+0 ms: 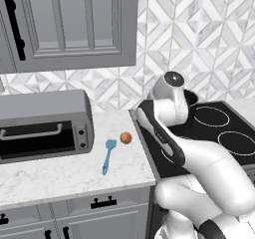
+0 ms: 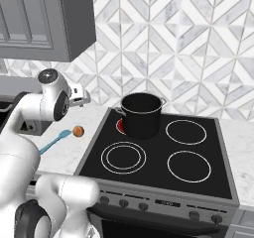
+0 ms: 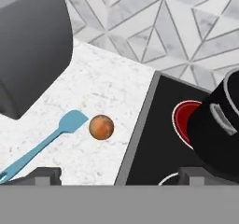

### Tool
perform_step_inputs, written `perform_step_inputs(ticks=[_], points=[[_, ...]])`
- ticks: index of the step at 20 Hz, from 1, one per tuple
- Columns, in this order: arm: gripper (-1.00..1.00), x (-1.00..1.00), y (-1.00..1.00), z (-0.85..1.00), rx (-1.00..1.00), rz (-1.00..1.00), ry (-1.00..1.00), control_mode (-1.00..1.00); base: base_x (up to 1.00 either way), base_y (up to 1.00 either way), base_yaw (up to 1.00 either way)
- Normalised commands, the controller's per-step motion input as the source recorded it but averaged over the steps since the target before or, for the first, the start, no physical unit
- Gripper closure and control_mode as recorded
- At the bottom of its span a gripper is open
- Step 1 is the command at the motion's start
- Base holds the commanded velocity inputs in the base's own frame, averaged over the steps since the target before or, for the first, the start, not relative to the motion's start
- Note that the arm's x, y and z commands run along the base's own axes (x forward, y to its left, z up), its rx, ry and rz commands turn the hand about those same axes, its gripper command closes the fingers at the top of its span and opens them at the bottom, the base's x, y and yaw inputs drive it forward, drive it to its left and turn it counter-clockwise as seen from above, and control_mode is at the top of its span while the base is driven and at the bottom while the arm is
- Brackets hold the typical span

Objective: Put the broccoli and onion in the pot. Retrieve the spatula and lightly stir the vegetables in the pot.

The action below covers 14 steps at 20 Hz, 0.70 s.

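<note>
The onion (image 3: 101, 127) lies on the white counter, just left of the cooktop's edge, and also appears as a small orange ball (image 1: 126, 138) (image 2: 78, 131). The light-blue spatula (image 3: 46, 143) (image 1: 108, 156) (image 2: 54, 141) lies flat beside it, its blade close to the onion. The black pot (image 2: 141, 114) (image 3: 219, 134) stands on the rear left burner, which glows red. My gripper (image 3: 119, 175) (image 2: 83, 99) hovers above the counter, over the onion, open wide with nothing between its fingers. The broccoli is hidden.
A grey toaster oven (image 1: 45, 126) (image 3: 28, 45) stands on the counter left of the spatula. The black cooktop (image 2: 158, 157) has three bare burners. Grey wall cabinets (image 1: 64, 24) hang above, and a tiled wall closes the back.
</note>
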Motion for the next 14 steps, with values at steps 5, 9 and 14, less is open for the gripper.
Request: perform_step_inputs(ticks=[5,9,14], points=[[-1.0,0.0,0.2,-0.73,0.0,-0.05,0.19,-1.0,0.0,0.0,0.0],[-1.0,0.08,0.16,-0.74,0.0,-0.07,0.21,-1.0,0.0,0.0,0.0],[-1.0,0.34,0.14,-0.55,0.0,-0.08,0.22,-1.0,0.0,0.0,0.0]])
